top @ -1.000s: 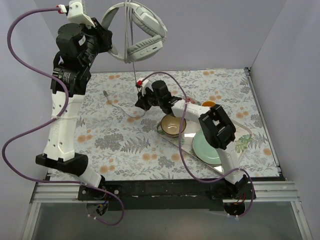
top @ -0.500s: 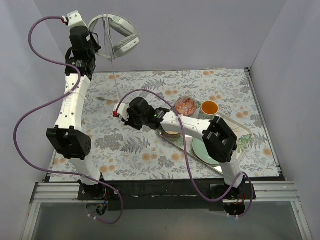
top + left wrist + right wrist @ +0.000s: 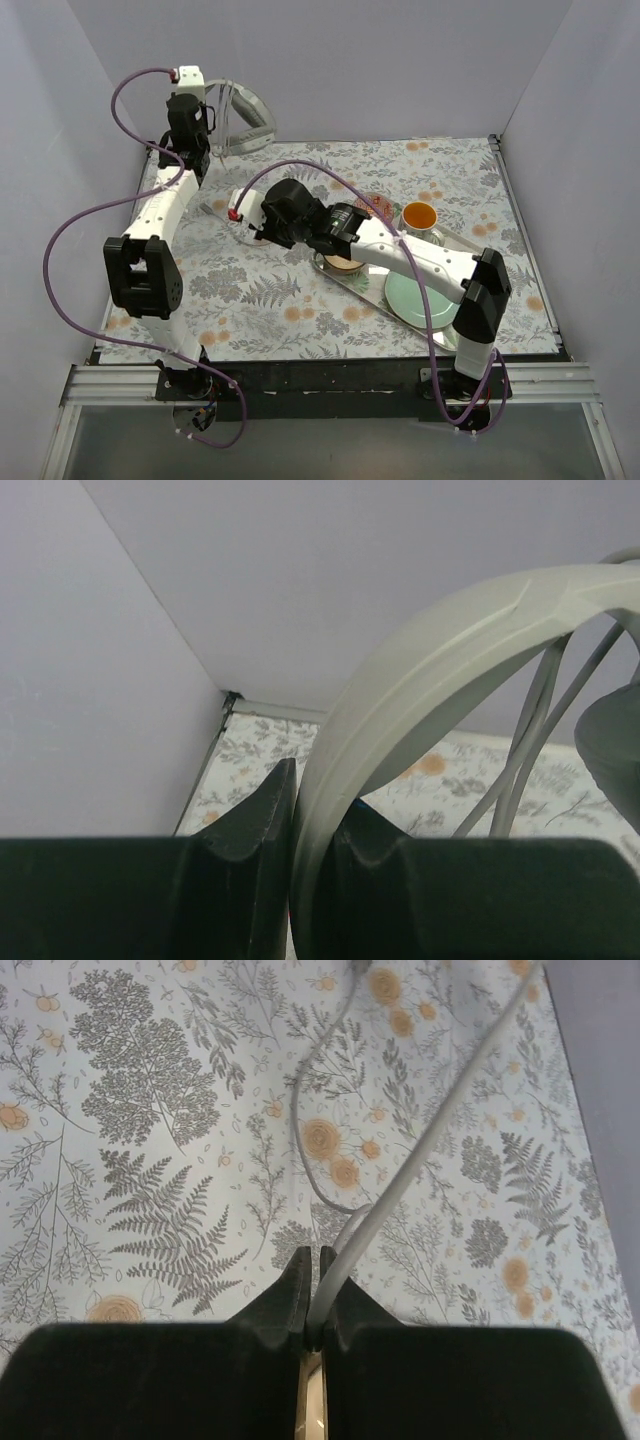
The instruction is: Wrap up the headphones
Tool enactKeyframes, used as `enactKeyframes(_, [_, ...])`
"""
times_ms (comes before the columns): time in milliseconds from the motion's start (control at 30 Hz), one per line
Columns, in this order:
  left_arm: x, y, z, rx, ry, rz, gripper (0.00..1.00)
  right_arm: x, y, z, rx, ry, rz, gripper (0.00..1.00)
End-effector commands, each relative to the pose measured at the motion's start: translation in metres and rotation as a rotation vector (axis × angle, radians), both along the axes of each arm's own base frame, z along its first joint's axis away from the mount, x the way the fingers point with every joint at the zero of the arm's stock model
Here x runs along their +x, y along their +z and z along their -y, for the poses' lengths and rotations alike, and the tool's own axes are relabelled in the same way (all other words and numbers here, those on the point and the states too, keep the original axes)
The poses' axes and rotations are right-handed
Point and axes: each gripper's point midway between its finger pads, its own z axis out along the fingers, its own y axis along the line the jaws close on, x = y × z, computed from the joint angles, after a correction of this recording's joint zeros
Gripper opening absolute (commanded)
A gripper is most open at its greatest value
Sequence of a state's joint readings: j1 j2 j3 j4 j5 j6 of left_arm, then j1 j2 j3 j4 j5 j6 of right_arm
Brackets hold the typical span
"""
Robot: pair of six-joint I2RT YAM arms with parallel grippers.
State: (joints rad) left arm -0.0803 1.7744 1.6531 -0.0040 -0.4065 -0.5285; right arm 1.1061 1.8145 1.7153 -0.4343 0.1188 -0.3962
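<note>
The light grey headphones hang at the back left, well above the table by the rear wall. My left gripper is shut on their wide headband, which runs up between the black fingers in the left wrist view; loops of the thin grey cable cross behind the band. My right gripper is raised over the left middle of the table and shut on the cable. The cable leaves the fingertips slanting up to the right, and a slack curl lies on the floral cloth.
A metal tray on the right holds a brown bowl, a green plate and an orange cup. A patterned bowl stands behind it. Grey walls close off the back and both sides.
My left arm has swung back and left and lowered the headphones toward the rear wall. My right gripper has risen, still holding the cable.
</note>
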Motion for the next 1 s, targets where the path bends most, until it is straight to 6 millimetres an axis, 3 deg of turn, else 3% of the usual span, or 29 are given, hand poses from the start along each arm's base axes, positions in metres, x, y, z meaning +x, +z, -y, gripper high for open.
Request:
enactKeyframes(0, [-0.027, 0.067, -0.011, 0.121, -0.001, 0.222, 0.00, 0.010, 0.074, 0.029, 0.066, -0.068, 0.075, 0.01])
enactKeyframes(100, [-0.035, 0.038, 0.000, 0.199, -0.073, 0.153, 0.00, 0.038, 0.102, 0.049, 0.088, -0.164, 0.131, 0.01])
enactKeyframes(167, [-0.041, 0.028, 0.014, 0.245, -0.155, 0.129, 0.00, 0.055, 0.113, 0.059, 0.087, -0.212, 0.167, 0.01])
enactKeyframes(200, [-0.050, 0.014, 0.019, 0.266, -0.190, 0.098, 0.00, 0.072, 0.114, 0.070, 0.074, -0.262, 0.185, 0.01])
enactKeyframes(300, [-0.073, -0.002, 0.045, 0.367, -0.314, 0.061, 0.00, 0.106, 0.121, 0.091, 0.066, -0.344, 0.219, 0.01])
enactKeyframes(467, [-0.106, -0.038, 0.078, 0.476, -0.489, -0.058, 0.00, 0.146, 0.141, 0.107, 0.126, -0.405, 0.252, 0.01])
enactKeyframes(500, [-0.114, -0.054, 0.088, 0.473, -0.541, -0.116, 0.00, 0.157, 0.141, 0.112, 0.132, -0.422, 0.260, 0.01])
enactKeyframes(567, [-0.124, -0.056, 0.097, 0.455, -0.586, -0.144, 0.00, 0.170, 0.149, 0.115, 0.171, -0.439, 0.278, 0.01])
enactKeyframes(600, [-0.135, -0.075, 0.105, 0.408, -0.644, -0.227, 0.00, 0.180, 0.147, 0.120, 0.181, -0.449, 0.271, 0.01])
enactKeyframes(633, [-0.141, -0.078, 0.113, 0.378, -0.684, -0.252, 0.00, 0.186, 0.146, 0.123, 0.192, -0.457, 0.270, 0.01])
enactKeyframes(667, [-0.144, -0.066, 0.117, 0.354, -0.700, -0.247, 0.00, 0.191, 0.148, 0.124, 0.214, -0.460, 0.273, 0.01])
enactKeyframes(700, [-0.153, -0.075, 0.119, 0.305, -0.718, -0.304, 0.00, 0.200, 0.148, 0.133, 0.234, -0.486, 0.265, 0.01])
enactKeyframes(767, [-0.162, -0.062, 0.125, 0.270, -0.751, -0.294, 0.00, 0.204, 0.142, 0.135, 0.274, -0.470, 0.225, 0.01])
enactKeyframes(833, [-0.175, -0.063, 0.133, 0.215, -0.792, -0.313, 0.00, 0.212, 0.149, 0.147, 0.352, -0.489, 0.203, 0.01])
enactKeyframes(867, [-0.181, -0.055, 0.135, 0.199, -0.806, -0.299, 0.00, 0.215, 0.137, 0.152, 0.353, -0.492, 0.179, 0.01])
enactKeyframes(933, [-0.189, -0.055, 0.138, 0.126, -0.804, -0.323, 0.00, 0.216, 0.143, 0.157, 0.403, -0.501, 0.186, 0.01])
enactKeyframes(967, [-0.191, -0.051, 0.138, 0.111, -0.801, -0.323, 0.00, 0.216, 0.130, 0.161, 0.395, -0.507, 0.164, 0.01])
